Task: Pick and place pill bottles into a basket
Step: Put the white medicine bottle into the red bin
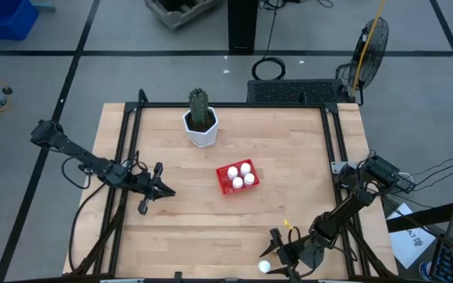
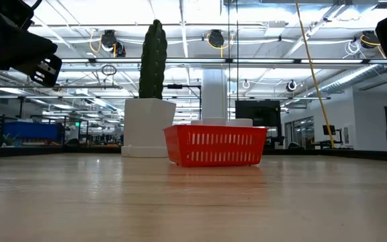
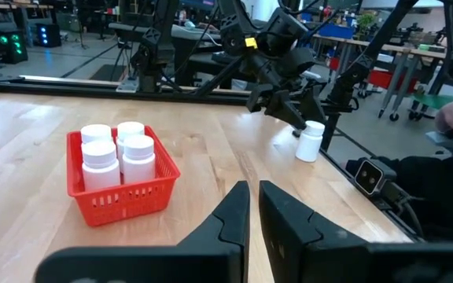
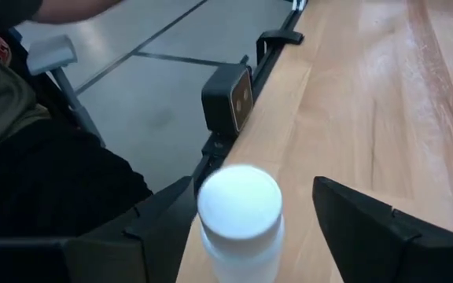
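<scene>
1. Basket [image 1: 236, 178] at table centre holds four bottles [image 1: 239, 176].
2. Last bottle [image 1: 265, 266] stands at 6 o'clock edge, between spread right gripper [image 1: 271, 251] fingers, ungripped.
3. Next: pinch, lift, carry toward 12 o'clock.
4. Left gripper [image 1: 166, 191] waits at 9 o'clock, fingers pressed nearly together.

Both arms [image 1: 93, 163] were thin, dark and jointed, trailing black cables; the right arm [image 1: 344, 208] carried a small yellow tag.

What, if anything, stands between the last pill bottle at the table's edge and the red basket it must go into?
Nothing visible. Bare table lies between the pill bottle, standing between the open right gripper fingers, and the basket. The cactus pot stands beyond the basket; the left gripper waits aside.
</scene>
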